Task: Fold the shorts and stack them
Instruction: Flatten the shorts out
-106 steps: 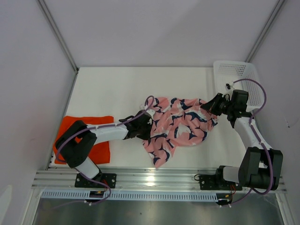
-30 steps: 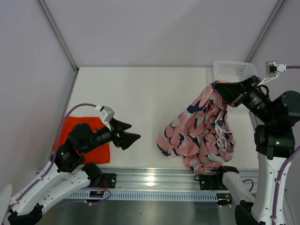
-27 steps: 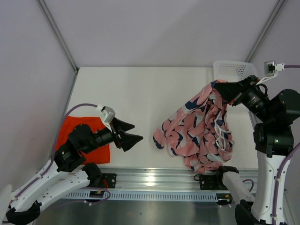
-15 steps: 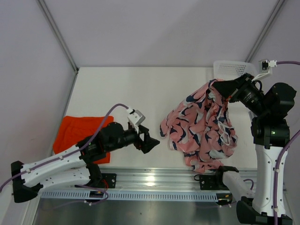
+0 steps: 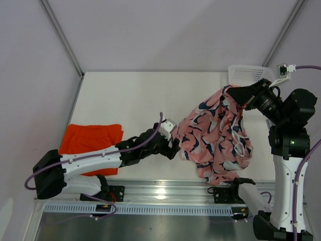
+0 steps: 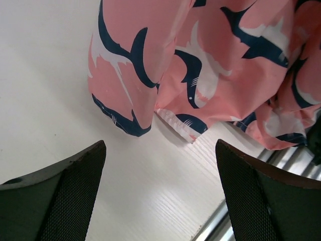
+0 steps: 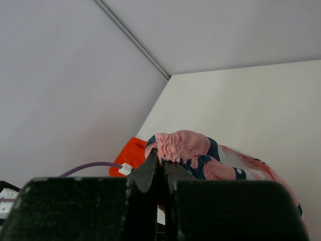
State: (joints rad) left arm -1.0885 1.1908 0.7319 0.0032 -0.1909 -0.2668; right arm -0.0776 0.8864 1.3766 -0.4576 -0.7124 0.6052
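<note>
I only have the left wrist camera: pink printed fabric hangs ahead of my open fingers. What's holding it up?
Observer: The right gripper is shut on the bunched top of the pink shorts, raised over the table.
Operator: Where's the other pair?
Observer: The orange shorts lie flat at the table's near left edge.
Operator: And the basket?
Observer: The white basket sits at the far right corner.

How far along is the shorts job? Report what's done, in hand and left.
Done: the orange shorts lie flat, apparently folded, at the left edge of the table. In hand: the right tool is shut on the pink shorts, which hang bunched from it; the left tool is open beside their lower hem, gripping nothing. Left: fold the pink pair and stack it with the orange.
</note>
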